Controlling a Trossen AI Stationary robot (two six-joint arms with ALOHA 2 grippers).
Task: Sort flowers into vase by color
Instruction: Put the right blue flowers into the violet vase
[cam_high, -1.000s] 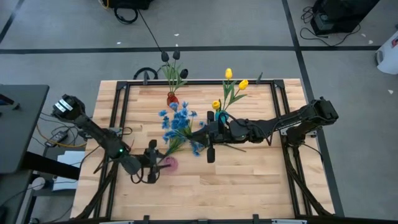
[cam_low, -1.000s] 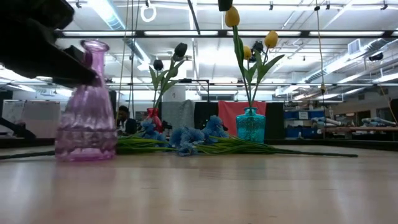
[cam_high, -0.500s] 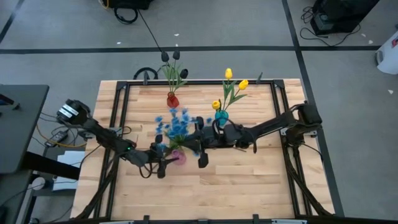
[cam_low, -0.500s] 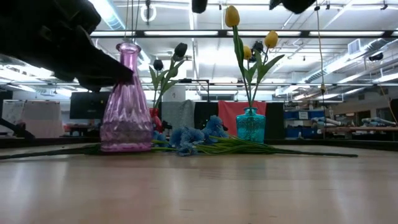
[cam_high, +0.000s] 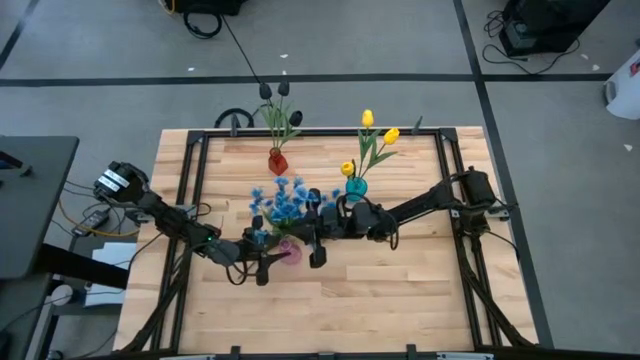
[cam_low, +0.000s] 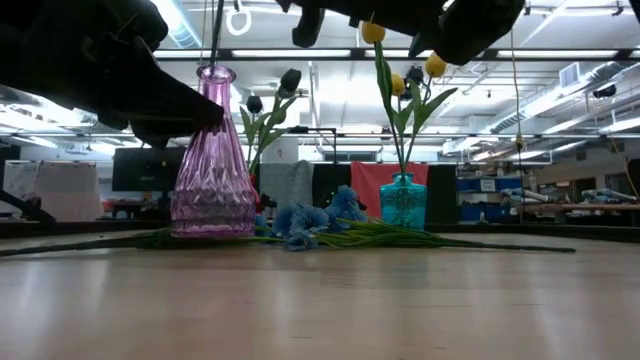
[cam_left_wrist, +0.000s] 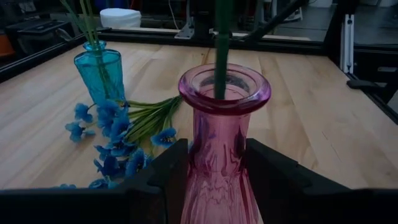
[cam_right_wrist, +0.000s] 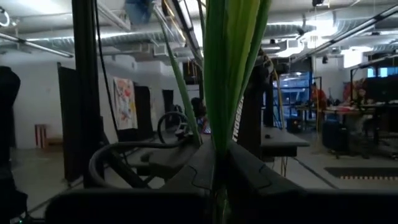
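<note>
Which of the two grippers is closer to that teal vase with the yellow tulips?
The right one. The right gripper sits just in front of the teal vase, holding a green stem over the pink vase. The left gripper is farther off, clamped on the pink vase.

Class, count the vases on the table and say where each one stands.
3. A red vase near the far edge, a teal vase to its right, and a pink vase nearer the middle, gripped by the left hand.

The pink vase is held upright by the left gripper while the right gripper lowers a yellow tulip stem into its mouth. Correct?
Not quite. The stem entering the pink vase belongs to a blue flower, as the high view shows; the yellow tulips stand in the teal vase. The left gripper does hold the vase, and the right gripper does hold the stem.
</note>
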